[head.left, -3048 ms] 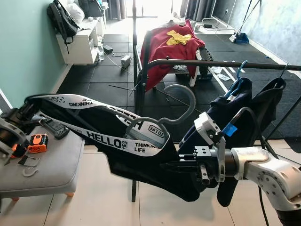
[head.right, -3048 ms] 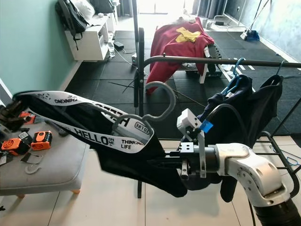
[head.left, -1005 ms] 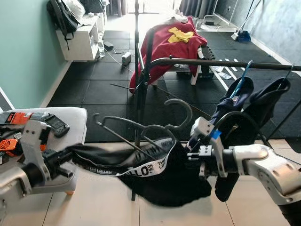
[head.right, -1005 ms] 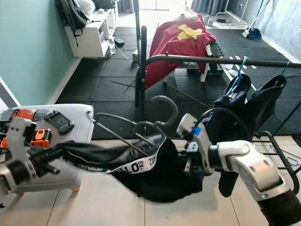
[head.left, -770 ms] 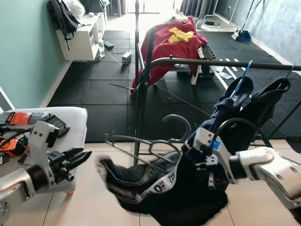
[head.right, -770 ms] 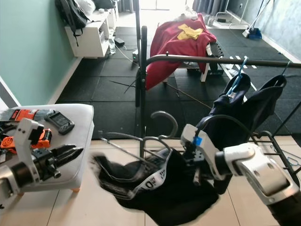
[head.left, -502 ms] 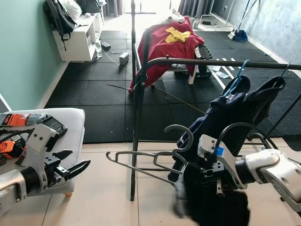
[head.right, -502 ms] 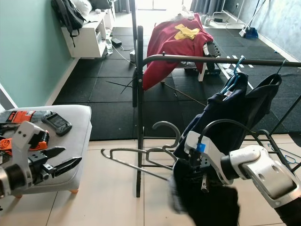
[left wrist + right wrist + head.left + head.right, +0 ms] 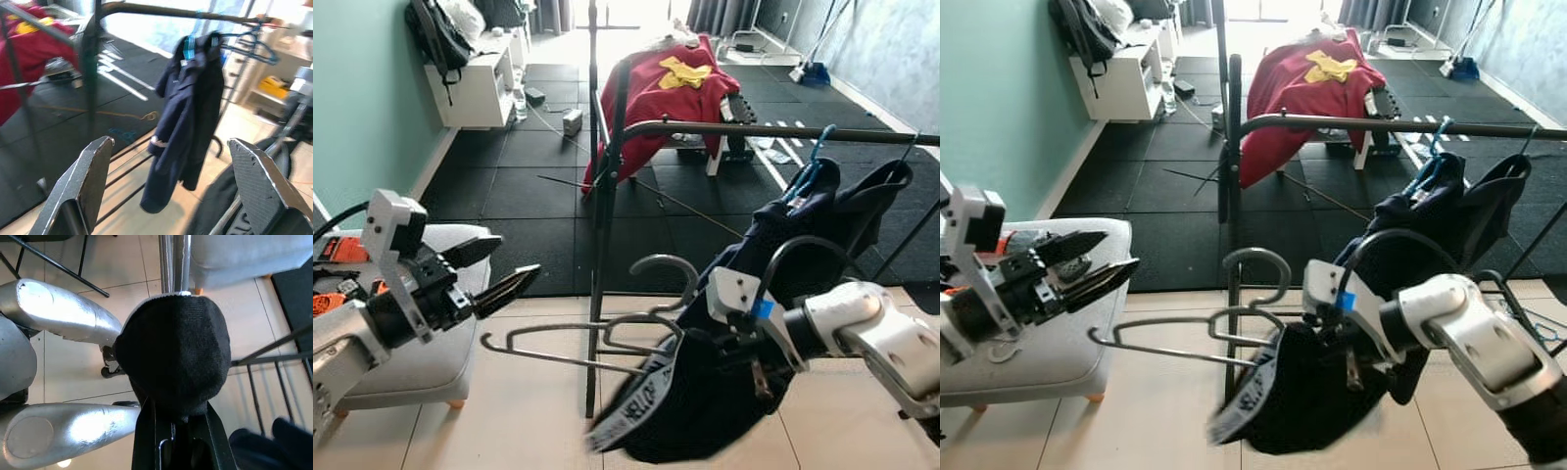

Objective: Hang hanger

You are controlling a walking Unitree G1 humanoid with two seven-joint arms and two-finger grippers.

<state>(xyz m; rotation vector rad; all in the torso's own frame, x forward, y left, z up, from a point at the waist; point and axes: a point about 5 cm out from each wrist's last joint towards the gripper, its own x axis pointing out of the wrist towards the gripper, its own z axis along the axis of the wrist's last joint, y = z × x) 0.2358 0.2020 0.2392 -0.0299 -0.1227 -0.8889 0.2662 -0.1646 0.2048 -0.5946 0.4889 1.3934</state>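
Grey metal hanger (image 9: 597, 338) being held level in front of the dark clothes rail (image 9: 764, 131), hook (image 9: 666, 269) pointing up, below the bar and not yet on it. Right hand (image 9: 744, 352) clenching the hanger's end through the black garment (image 9: 695, 401), gripping fabric and wire together; seen bunched over the fingers in the right wrist view (image 9: 173, 357). Garment slumping off the hanger toward the tiled floor (image 9: 509, 431), its white lettered band (image 9: 631, 406) dangling loose. Left hand (image 9: 504, 274) hovering released over the grey stool (image 9: 421, 362), fingers (image 9: 88, 181) spread wide and holding nothing, pointing toward the hanger's free end. Navy jacket (image 9: 803, 215) hanging on a blue hanger (image 9: 808, 166) further along the rail. Red shirt (image 9: 661, 88) lying draped over a rack behind.
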